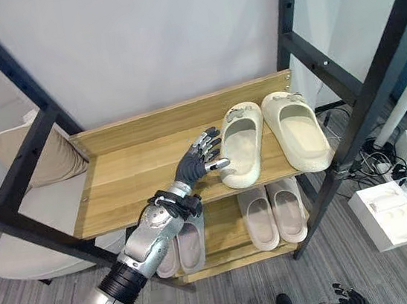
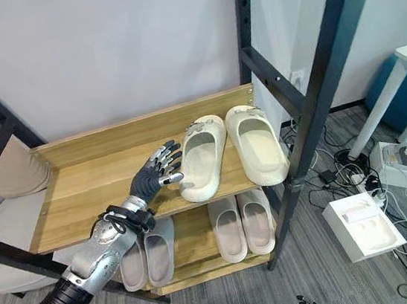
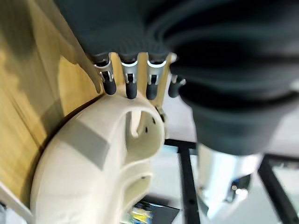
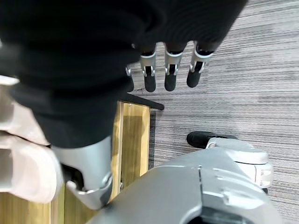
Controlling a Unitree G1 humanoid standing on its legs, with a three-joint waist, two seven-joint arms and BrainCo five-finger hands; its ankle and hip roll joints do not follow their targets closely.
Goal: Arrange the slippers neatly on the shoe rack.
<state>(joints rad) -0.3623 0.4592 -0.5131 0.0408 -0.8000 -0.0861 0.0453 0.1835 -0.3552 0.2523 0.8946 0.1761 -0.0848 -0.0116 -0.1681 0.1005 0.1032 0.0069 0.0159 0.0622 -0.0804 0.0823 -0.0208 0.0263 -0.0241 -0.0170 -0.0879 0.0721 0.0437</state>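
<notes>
On the top shelf, left hand's spread fingers touch slipper.

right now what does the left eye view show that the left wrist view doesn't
The left eye view alone shows the whole shoe rack: all of the second cream slipper beside the first on the upper shelf, two pale pairs on the lower shelf, a cushioned seat to the left and a white box on the floor to the right. The left wrist view alone shows, from close, the open fingertips poised at the slipper's rim. Both show the left hand at the nearer cream slipper on the wooden shelf.
</notes>
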